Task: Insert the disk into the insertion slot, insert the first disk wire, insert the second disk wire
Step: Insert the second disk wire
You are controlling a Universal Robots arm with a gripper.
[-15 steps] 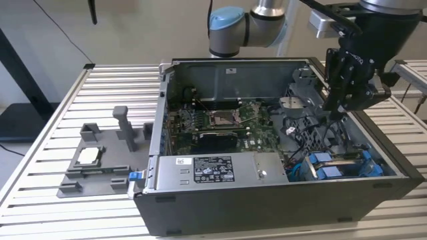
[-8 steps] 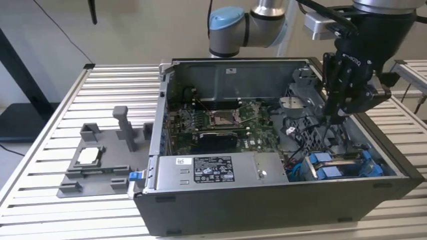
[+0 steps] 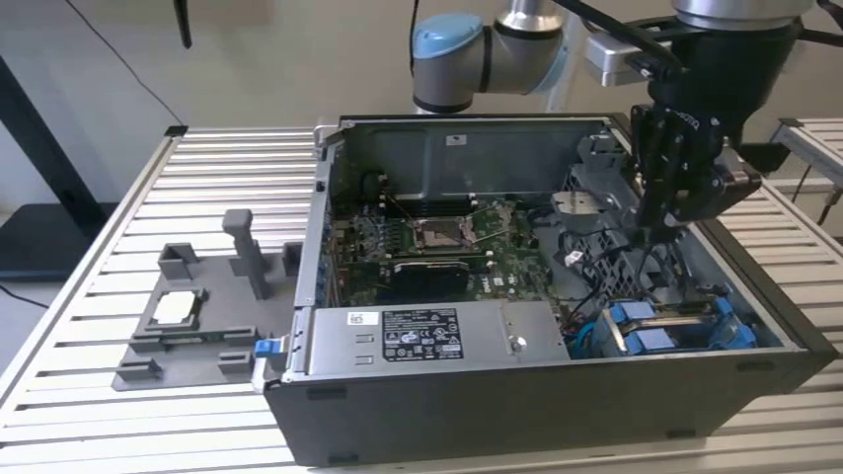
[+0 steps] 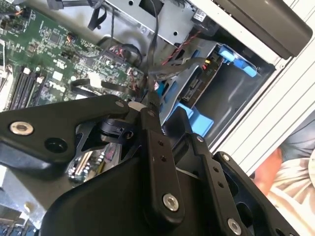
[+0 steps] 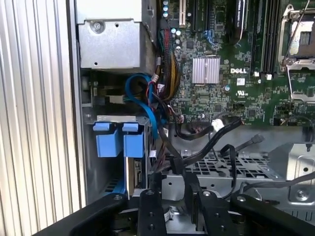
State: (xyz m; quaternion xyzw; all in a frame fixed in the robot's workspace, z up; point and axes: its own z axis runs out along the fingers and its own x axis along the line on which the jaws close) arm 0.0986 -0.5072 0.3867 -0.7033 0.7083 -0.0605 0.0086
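Note:
The disk point(image 3: 669, 334), in its bright blue carrier, sits in the drive bay at the front corner of the open computer case point(image 3: 554, 415), on the exterior view's right. Its blue tabs point(image 5: 120, 142) show in both wrist views, with the carrier point(image 4: 197, 120) just beyond my fingers. My gripper point(image 3: 654, 229) hangs inside the case a little behind the bay. Its fingertips point(image 4: 147, 103) are part open around a thin black wire point(image 4: 153, 59) that runs up toward the metal cage. That wire point(image 5: 170, 157) drops between the fingers point(image 5: 150, 201) beside the disk's rear end.
The green motherboard point(image 3: 435, 242) fills the case floor, with the grey labelled power-supply box point(image 3: 421, 336) at the front. Loose black, blue and red cables point(image 5: 152, 93) crowd the space by the bay. A grey fixture point(image 3: 197, 316) lies on the slatted table. A person's sleeve point(image 4: 295, 172) shows outside the case.

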